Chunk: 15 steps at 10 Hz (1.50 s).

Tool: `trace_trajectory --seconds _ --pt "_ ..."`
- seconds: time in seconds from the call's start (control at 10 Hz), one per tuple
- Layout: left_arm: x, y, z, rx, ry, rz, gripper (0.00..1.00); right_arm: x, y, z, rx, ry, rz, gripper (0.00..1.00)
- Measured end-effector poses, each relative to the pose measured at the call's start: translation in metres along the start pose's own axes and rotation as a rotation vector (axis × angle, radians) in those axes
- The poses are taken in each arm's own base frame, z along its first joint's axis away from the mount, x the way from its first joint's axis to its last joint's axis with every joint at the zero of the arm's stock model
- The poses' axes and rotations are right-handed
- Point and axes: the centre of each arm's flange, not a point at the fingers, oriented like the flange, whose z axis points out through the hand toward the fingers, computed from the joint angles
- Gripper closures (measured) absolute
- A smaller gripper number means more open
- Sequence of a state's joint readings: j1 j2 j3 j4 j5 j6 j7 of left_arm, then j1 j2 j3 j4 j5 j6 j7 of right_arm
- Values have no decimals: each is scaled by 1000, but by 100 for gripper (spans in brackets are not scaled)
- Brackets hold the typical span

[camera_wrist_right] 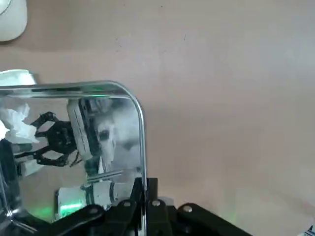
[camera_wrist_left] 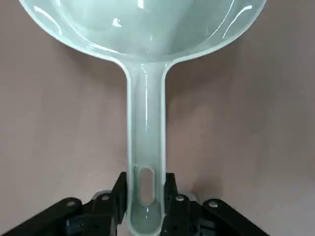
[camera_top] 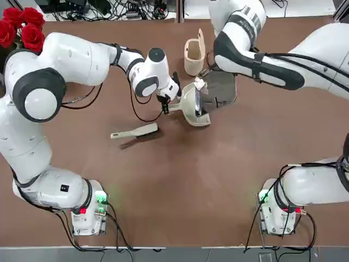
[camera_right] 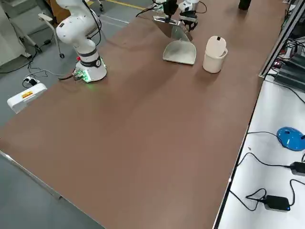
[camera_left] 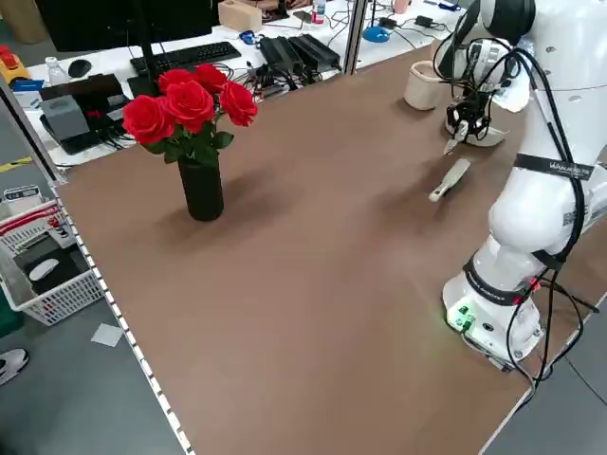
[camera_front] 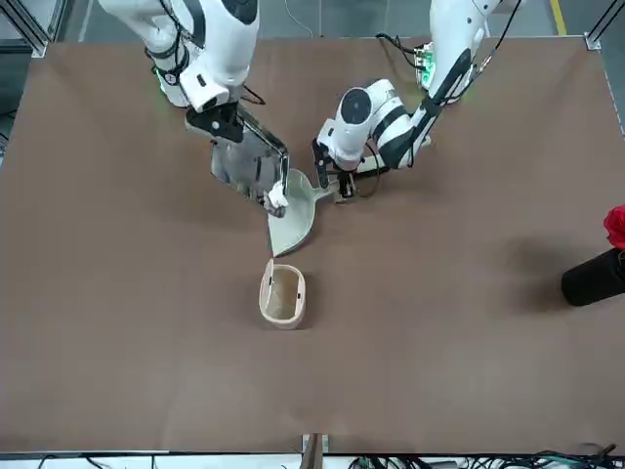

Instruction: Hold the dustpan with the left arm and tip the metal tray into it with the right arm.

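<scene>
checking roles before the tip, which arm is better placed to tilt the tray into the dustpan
Right, most likely: its claw grips the metal tray's rim, and the tray already hangs over the dustpan. The left claw is busy holding the dustpan's handle.

Top view: overhead, looking down the robot's way; takes in the broad brown matte table [camera_top: 180, 180], near edge along the picture's bottom, both white-and-grey jointed arms.
Front view: raised, across the table, facing the robot; near edge at top, far edge at bottom.
Left side view: raised, diagonally down; includes one table corner at the left and red roses in a black cylindrical vase [camera_left: 201, 190].
Right side view: raised, diagonally down, over the opposite stretch; shares the cream lidded plastic bin [camera_right: 215, 54] with the top view.
Wrist views, left and right: closest, each looking along its own fingers to the tabletop.
</scene>
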<state>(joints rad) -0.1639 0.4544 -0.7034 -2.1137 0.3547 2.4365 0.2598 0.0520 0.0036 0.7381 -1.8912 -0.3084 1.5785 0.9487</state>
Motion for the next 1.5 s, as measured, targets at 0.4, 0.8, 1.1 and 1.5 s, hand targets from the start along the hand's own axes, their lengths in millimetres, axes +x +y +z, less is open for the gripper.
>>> trace_trajectory --seconds 0.4,0.8,1.1,1.5 --pt "0 1 2 19 -8 0 67 -16 -38 17 -114 63 -19 95" --pt "0 1 2 19 -9 -1 67 -40 -53 3 -183 142 1 95" --pt "0 1 3 18 -10 -1 67 -49 -56 -10 -232 233 31 95" --pt "0 1 3 18 -9 -3 67 -43 -69 -3 -259 284 52 95"
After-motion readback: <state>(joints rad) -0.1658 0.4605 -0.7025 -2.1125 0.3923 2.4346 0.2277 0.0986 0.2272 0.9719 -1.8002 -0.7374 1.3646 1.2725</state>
